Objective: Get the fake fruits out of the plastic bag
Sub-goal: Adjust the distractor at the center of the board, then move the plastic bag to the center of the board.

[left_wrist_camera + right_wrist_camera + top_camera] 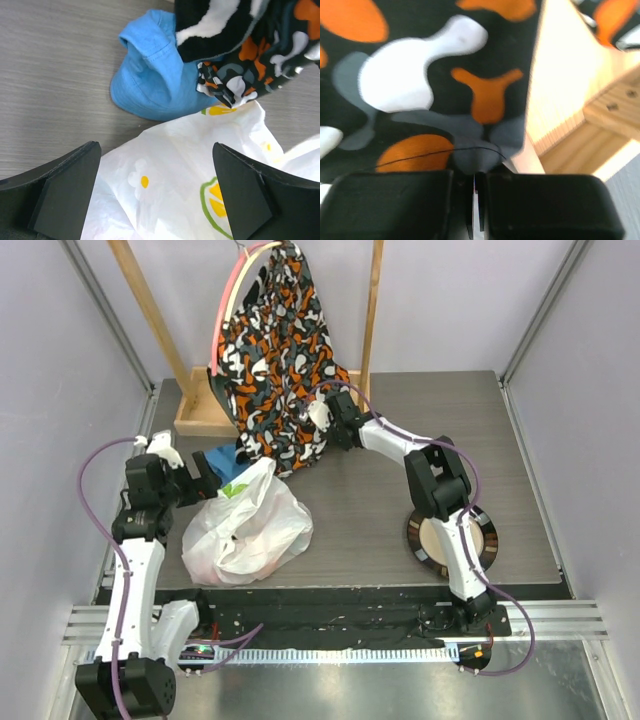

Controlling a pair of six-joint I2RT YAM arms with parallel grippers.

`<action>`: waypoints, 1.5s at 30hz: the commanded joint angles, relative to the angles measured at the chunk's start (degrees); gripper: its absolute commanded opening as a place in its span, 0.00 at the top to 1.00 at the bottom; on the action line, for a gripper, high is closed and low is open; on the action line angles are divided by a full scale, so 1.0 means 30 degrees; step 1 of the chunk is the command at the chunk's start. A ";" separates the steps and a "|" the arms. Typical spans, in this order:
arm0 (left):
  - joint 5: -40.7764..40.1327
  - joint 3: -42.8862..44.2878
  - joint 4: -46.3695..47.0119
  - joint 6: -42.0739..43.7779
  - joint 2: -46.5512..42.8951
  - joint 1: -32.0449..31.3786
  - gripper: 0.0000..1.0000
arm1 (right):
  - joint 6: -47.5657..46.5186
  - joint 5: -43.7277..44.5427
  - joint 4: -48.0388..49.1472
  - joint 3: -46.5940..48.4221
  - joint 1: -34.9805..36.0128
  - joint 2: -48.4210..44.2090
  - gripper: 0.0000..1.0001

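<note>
Three lilac walls (450, 300), grey table (352, 532), bag (250, 528), cloth (275, 360)

Plastic bag (248, 530): contents unreadable through the film. Its bottom and right are cut off in the left wrist view. Blue cloth (218, 462) mostly buried under patterned cloth (275, 360) and bag. Right wrist view blurred, but right end effector (476, 205) pinches patterned cloth. Plate (413, 540) partly behind right arm.

Bright, even light; blurred right-wrist close-up.
</note>
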 commanded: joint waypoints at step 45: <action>0.0116 1.3285 -0.9288 0.9009 0.3716 -0.2347 1.00 | 0.4839 -1.0901 -0.3450 -0.5636 0.4645 -1.5116 0.19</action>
